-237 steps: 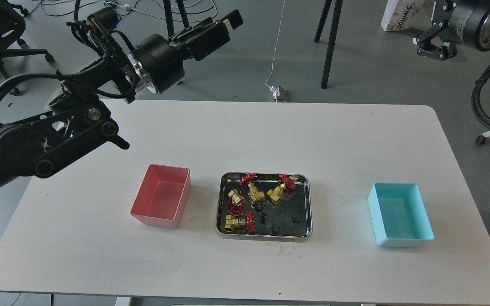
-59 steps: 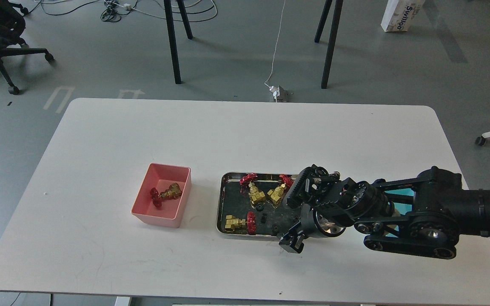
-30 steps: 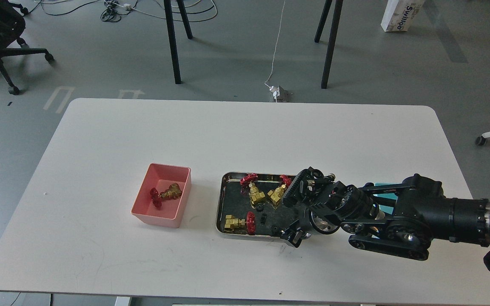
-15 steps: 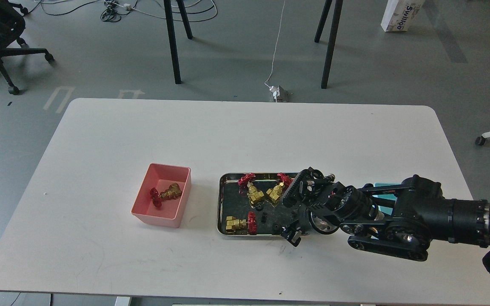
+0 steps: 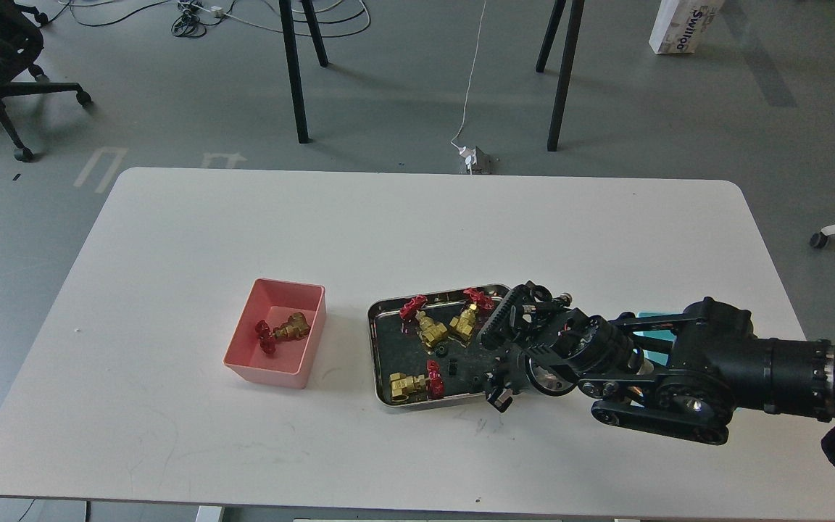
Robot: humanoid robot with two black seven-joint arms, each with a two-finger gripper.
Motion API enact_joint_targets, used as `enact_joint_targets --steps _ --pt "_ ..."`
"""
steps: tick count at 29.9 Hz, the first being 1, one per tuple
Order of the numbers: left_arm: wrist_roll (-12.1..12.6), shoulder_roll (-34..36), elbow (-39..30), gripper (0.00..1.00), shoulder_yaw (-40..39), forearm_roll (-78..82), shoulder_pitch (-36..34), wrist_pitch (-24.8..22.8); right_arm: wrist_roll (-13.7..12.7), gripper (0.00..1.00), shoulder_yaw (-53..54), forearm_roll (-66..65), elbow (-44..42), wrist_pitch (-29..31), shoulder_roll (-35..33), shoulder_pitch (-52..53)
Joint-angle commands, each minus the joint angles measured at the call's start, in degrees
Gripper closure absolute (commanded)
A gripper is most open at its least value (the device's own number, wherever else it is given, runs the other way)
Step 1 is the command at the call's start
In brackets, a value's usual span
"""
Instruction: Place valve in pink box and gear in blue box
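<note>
tray (image 5: 377, 355) got shoved askew by my right end effector (image 5: 499, 388), grip unclear; one valve (image 5: 288, 328) in pink box (image 5: 272, 373), gears (image 5: 443, 353) pending.

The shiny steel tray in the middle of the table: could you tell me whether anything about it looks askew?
Yes. The shiny steel tray sits rotated, its edges no longer parallel to the white table edge, with the right tool at its near right corner.
</note>
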Motion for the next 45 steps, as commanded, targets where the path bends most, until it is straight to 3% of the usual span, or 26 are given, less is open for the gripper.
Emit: enact_joint_targets --steps 1,5,15,20,24,26,29,30,38,41,45 --pt "-0.09 0.18 0.02 0.05 0.02 0.0 0.0 -0.01 -0.23 0.96 3.9 0.56 0.99 0.0 -0.6 0.33" --pt "-0.09 0.18 0.02 0.05 0.02 0.0 0.08 -0.1 -0.31 0.96 11.19 0.91 2.04 0.0 -5.24 0.42" --pt "-0.17 0.0 0.02 0.05 0.2 0.09 0.26 -0.19 -0.23 0.95 15.6 10.31 17.76 0.0 -37.67 -1.59" --pt "-0.17 -0.26 0.02 0.05 0.02 0.09 0.17 -0.1 -0.14 0.94 16.66 11.02 22.78 0.0 -46.74 -6.16" --pt "-0.17 -0.35 0.02 0.05 0.02 0.09 0.17 -0.1 -0.23 0.89 16.57 10.76 23.05 0.0 -46.84 -7.92" --pt "-0.26 -0.35 0.02 0.05 0.02 0.09 0.26 -0.1 -0.31 0.79 16.48 10.5 22.61 0.0 -46.05 -8.28" --pt "-0.26 -0.35 0.02 0.05 0.02 0.09 0.17 -0.1 -0.31 0.38 16.39 10.32 20.86 0.0 -43.68 -8.98" --pt "-0.26 -0.35 0.02 0.05 0.02 0.09 0.17 -0.1 -0.31 0.35 16.39 10.32 20.16 0.0 -42.89 -9.15" --pt "-0.17 -0.26 0.11 0.05 0.28 0.09 0.08 -0.1 -0.31 0.21 17.62 11.11 18.75 0.0 -38.49 -10.21" --pt "-0.09 -0.18 0.11 0.05 0.55 0.18 0.08 -0.28 -0.23 0.17 25.59 13.12 18.31 0.0 -38.22 -10.12" --pt "0.35 -0.44 0.28 0.05 0.99 0.7 -0.7 -0.37 -0.31 0.16 43.16 29.61 11.83 0.0 -36.82 -9.77"
